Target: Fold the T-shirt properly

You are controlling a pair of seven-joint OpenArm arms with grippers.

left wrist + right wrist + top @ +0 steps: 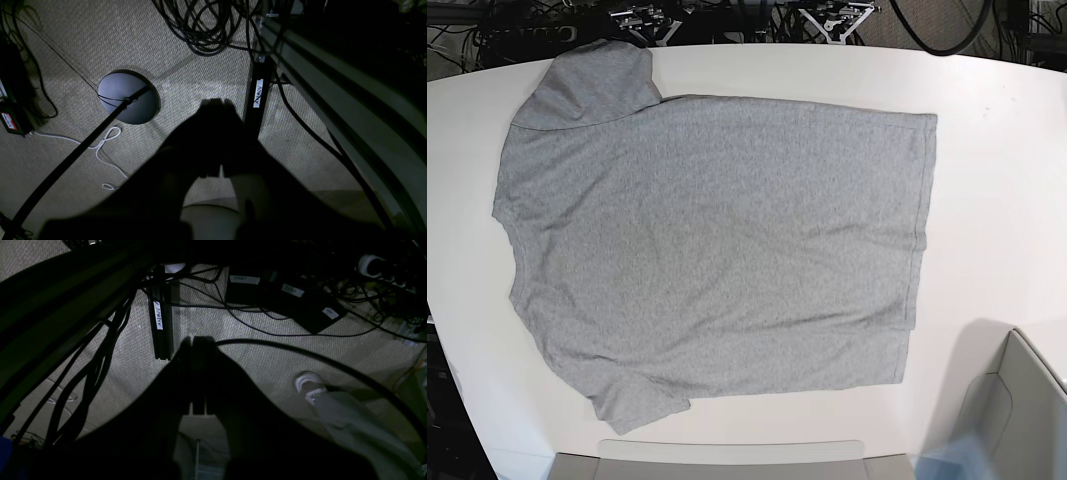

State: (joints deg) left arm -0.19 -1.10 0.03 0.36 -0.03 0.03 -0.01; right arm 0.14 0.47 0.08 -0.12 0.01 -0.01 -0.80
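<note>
While hands hang closed, T-shirt flat

Your left gripper shows only as a black silhouette, two broad fingers tapering to blunt tips pressed together. Your right gripper looks the same: dark, wedge-shaped, squared tips, a thin seam between them, details lost in shadow.

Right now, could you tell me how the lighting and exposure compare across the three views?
Base view: bright and even, the T-shirt sharp on the white table, soft shadow lower right. Left wrist view: dim, the left gripper a black silhouette over lit carpet. Right wrist view: equally dark, the right gripper silhouetted, edges bowed.
</note>
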